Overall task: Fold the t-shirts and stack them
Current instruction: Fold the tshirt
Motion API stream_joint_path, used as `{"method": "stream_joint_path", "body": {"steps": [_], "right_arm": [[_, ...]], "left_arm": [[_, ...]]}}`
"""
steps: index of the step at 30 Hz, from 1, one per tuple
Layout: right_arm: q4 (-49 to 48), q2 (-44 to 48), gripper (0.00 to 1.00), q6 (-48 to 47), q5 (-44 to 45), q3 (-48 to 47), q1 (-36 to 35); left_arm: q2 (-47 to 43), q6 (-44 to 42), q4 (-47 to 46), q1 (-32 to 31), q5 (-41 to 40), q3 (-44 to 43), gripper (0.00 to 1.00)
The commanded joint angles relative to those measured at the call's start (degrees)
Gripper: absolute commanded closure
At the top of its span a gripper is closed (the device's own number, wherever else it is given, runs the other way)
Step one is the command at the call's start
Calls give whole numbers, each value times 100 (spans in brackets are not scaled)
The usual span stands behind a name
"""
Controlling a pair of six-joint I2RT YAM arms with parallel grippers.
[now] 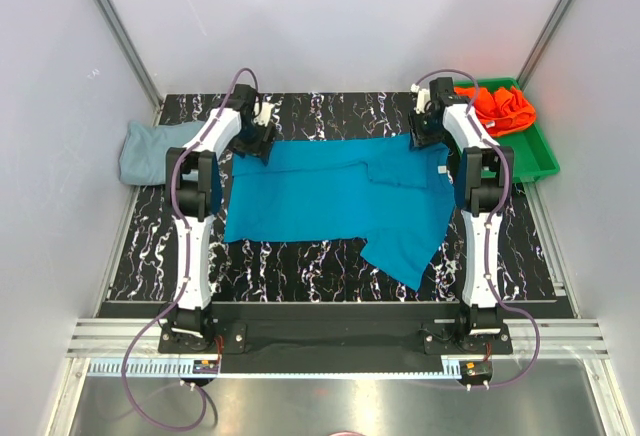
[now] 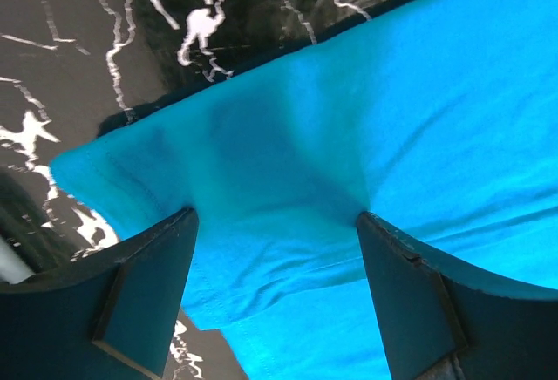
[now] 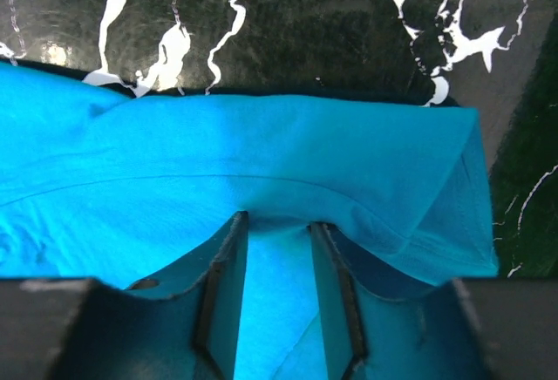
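Note:
The teal-blue t-shirt (image 1: pixel 330 196) lies spread on the black marbled table, one sleeve flap trailing toward the near right. At its far left corner my left gripper (image 1: pixel 262 139) stands open, fingertips (image 2: pixel 185 223) pressed down onto the cloth (image 2: pixel 392 118) with a wide span of it between them. Over the far right corner, my right gripper (image 1: pixel 424 134) has its jaws narrowly parted and open, tips (image 3: pixel 235 223) pushed against the folded hem (image 3: pixel 174 162), cloth showing in the gap. The pale grey-blue t-shirt (image 1: pixel 150 151) lies folded flat at the left edge. The orange-red t-shirt (image 1: pixel 500 106) is bunched up in a tray.
A green plastic tray (image 1: pixel 540 156) sits at the back right corner, partly off the table mat. White walls and metal rails close in the sides. Bare marbled table (image 1: pixel 300 266) shows in front of the teal shirt.

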State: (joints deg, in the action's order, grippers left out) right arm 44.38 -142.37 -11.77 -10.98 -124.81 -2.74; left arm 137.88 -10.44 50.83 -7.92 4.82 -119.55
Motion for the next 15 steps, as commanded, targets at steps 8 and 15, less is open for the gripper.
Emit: {"method": "stream_joint_path", "body": {"steps": [8,15], "right_arm": [[-1280,2694,45,-588,97,1844,-42],[-125,4637,42,-2889,-1863,4118,-147]], "left_arm": [[-2244,77,-303,-60,-826,299,2],[-4198,-134,-328,-131,-263,2987,5]]}}
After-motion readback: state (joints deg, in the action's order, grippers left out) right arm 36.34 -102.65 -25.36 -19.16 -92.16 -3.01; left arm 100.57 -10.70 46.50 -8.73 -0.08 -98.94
